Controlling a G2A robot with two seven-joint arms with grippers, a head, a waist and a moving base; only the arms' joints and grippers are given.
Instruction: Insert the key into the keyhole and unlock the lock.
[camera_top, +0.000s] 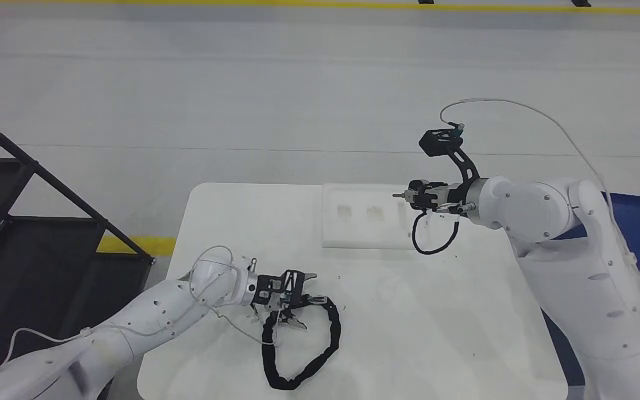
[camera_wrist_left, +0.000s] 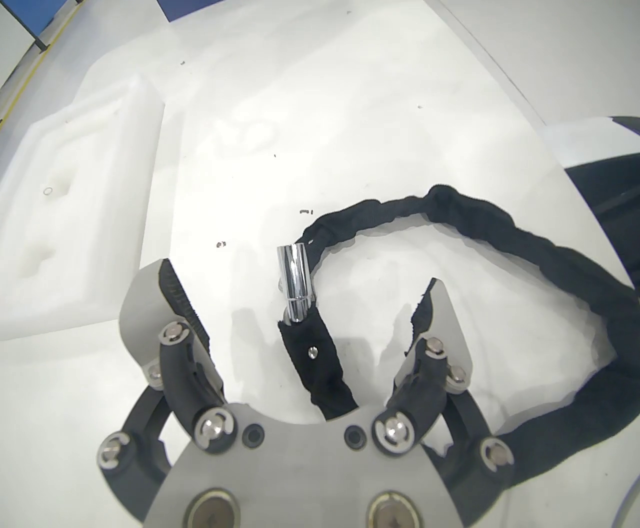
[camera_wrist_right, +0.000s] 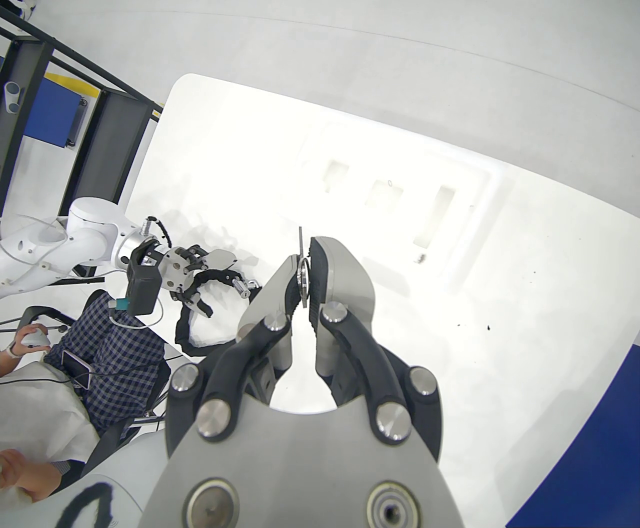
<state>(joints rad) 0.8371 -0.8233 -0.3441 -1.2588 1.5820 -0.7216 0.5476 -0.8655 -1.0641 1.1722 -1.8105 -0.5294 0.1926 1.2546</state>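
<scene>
Left gripper (camera_wrist_left: 298, 274) sits low on the table (camera_top: 450, 320) at the near left, jaws spread wide and gripping nothing, straddling one end of the chain lock (camera_wrist_left: 550, 260). It looks lined up to pin that end so the lock can't skid when the key goes in. The chrome cylinder (camera_wrist_left: 296, 280) lies flat between the fingers, touching neither. Its long axis runs straight out from the wrist, free end aimed right across the table, and the black sleeved chain loops round toward the near edge. I can't make out the keyhole.

Over at the far right, the right gripper (camera_wrist_right: 302, 260) hangs by the right end of the white foam tray (camera_top: 365, 215), jaws clamped on the bow of the key (camera_wrist_right: 301, 275). The blade pokes out past the fingertips, long axis about level, tip pointing left. I'd judge it's left proud of the pads so it can enter the lock. Key and lock are well apart.
</scene>
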